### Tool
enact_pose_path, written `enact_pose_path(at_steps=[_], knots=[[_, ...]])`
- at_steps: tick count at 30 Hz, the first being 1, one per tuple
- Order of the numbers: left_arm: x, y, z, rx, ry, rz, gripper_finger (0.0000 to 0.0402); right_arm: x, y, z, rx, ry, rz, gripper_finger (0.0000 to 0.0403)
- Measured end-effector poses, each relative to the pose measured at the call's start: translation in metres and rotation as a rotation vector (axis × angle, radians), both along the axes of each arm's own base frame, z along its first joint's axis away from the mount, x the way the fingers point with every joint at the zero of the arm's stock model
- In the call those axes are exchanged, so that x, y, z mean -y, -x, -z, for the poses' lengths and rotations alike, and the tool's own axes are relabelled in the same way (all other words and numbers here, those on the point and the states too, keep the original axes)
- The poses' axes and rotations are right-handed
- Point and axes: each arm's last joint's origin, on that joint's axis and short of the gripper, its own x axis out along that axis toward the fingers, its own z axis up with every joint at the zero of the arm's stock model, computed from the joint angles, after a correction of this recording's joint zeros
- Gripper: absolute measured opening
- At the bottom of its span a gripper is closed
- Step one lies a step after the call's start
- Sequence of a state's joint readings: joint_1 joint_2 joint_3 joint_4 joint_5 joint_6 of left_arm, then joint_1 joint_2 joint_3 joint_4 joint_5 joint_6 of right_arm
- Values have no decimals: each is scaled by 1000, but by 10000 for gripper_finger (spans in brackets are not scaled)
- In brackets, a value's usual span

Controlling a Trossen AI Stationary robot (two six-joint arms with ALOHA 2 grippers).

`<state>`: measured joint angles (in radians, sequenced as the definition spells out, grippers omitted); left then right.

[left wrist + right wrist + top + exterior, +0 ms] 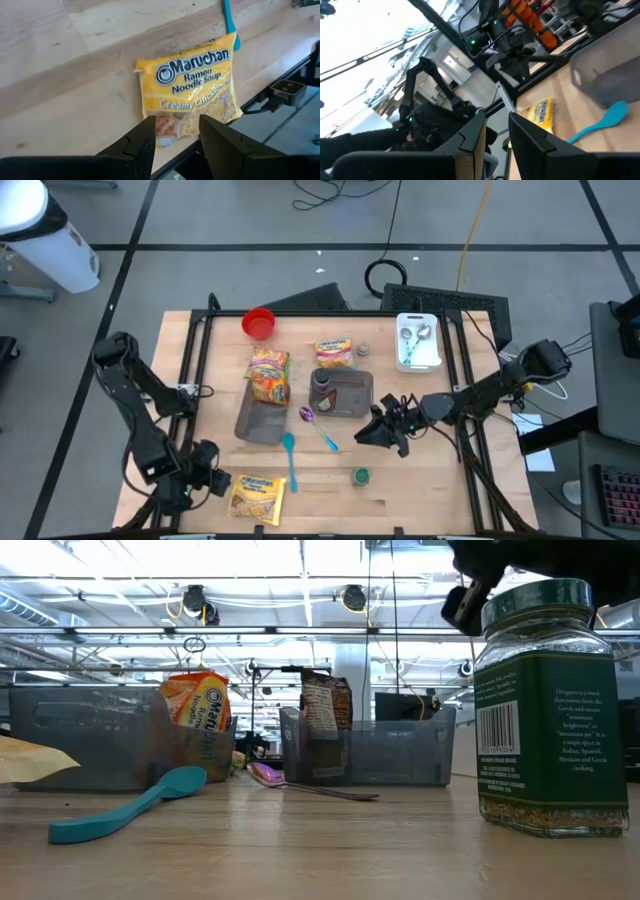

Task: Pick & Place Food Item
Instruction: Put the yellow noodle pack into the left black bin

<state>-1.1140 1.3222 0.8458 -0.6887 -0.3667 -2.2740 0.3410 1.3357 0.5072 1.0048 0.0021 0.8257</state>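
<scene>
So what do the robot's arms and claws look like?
Both are dark, nearly black, jointed arms made of thick rounded links. The left claw ends in two flat, angular black fingers with squared tips, and so does the right claw. Thin black cables trail off the right arm near the table's edge.

Bright ceiling lights [340, 595] shine down on my bench [420, 495], so it looks evenly lit with only soft shadows, the low view has white glare up high and a sharp, big jar [548, 705], and my right wrist view is tilted, washed-out bright and blurry.
</scene>
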Motion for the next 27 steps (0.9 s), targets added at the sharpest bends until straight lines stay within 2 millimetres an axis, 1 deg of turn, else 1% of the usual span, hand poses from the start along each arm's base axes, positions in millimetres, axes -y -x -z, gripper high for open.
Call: enact_pose_path(at_steps=[10, 17, 21, 27], knots=[[-26, 20, 44, 123, 140, 117, 157, 28, -8, -2, 0, -90, 104, 77], [-40, 26, 72, 175, 199, 144, 157, 38, -10, -4, 11, -127, 165, 77], [-47, 28, 83, 186, 217, 138, 157, 40, -10, -4, 17, -132, 217, 77], [-51, 24, 85, 200, 196, 141, 157, 41, -10, -4, 20, -121, 245, 77]])
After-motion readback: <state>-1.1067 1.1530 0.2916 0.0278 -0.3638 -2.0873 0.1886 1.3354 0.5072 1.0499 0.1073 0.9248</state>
